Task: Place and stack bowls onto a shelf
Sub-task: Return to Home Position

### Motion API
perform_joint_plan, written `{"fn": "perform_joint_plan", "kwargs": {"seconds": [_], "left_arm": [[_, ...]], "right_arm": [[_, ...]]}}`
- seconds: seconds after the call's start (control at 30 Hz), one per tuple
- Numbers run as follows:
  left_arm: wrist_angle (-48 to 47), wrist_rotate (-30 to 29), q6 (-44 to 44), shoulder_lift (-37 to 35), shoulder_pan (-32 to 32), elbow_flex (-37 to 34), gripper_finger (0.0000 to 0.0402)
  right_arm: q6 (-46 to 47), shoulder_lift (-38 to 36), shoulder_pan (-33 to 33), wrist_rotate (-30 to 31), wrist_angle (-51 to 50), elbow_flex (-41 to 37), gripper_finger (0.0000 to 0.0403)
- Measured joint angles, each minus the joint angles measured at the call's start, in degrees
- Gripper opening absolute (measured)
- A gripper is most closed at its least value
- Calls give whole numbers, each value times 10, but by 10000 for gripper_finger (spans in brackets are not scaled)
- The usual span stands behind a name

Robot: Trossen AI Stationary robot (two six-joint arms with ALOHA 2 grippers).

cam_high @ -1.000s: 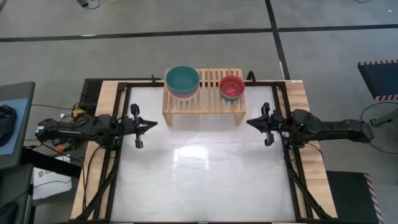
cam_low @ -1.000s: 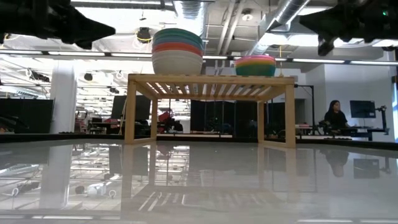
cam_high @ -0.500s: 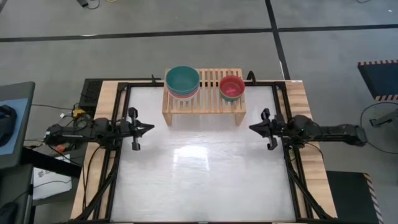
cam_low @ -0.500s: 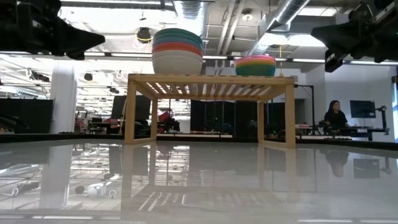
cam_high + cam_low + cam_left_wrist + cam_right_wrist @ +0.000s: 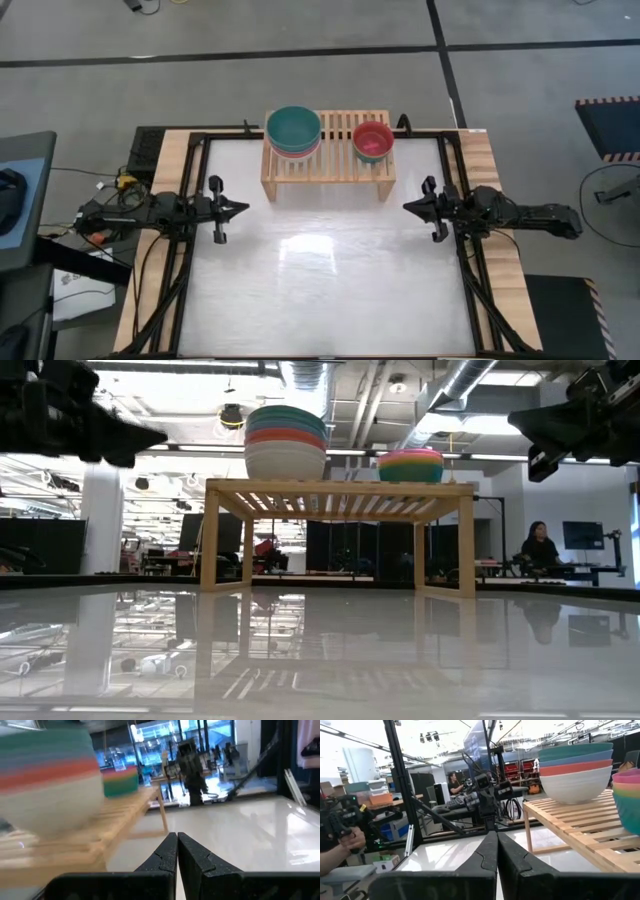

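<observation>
1. The shelf [image 5: 338, 150] stands at the far middle of the table [image 5: 330, 290] and carries 2 stacks of bowls on its slatted top.
2. The large stack [image 5: 286, 445] sits at the shelf's left end. It holds 4 bowls: the cream bowl [image 5: 286, 463] at the bottom, then a red one, then a slate blue one, with the teal bowl [image 5: 294, 127] on top.
3. The small stack [image 5: 411, 465] sits toward the shelf's right end with the pink bowl [image 5: 373, 140] on top. Bands of yellow, green and light blue show below it in the low view.
4. The 2 stacks stand apart, with bare slats between them.
5. The left gripper [image 5: 244, 207] hangs over the table's left edge and points inward. Its fingers [image 5: 167, 852] are pressed together with nothing between them. It is well apart from the shelf.
6. The right gripper [image 5: 405, 207] hangs over the table's right edge and points inward toward the left one. Its fingers [image 5: 487, 851] are likewise pressed together and hold nothing.
7. In the room beyond the table, a person [image 5: 540, 546] sits at a desk.
</observation>
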Motion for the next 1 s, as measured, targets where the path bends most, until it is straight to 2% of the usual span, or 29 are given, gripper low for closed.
{"fn": "perform_joint_plan", "kwargs": {"seconds": [0.2, 0.47, 0.63, 0.87, 0.93, 1.0], "left_arm": [[-27, 3, -11, 4, 1, -4, 0], [-37, -1, 28, 4, 1, -4, 0], [-51, 13, 6, 5, 1, -1, 0], [-57, 86, -45, 6, 1, -3, 0], [-57, 86, -50, 6, 1, -3, 0], [-52, 61, -54, 6, 1, -3, 0]], "right_arm": [[7, 1, 0, 6, 0, 0, 25], [11, 0, 1, 19, 16, 0, 19], [-8, 1, 16, 39, 7, 0, 19], [-68, 1, 36, 45, 2, 0, 19], [-81, 1, 45, 43, -4, -1, 19], [-82, 1, 57, 43, -8, -2, 19]]}}
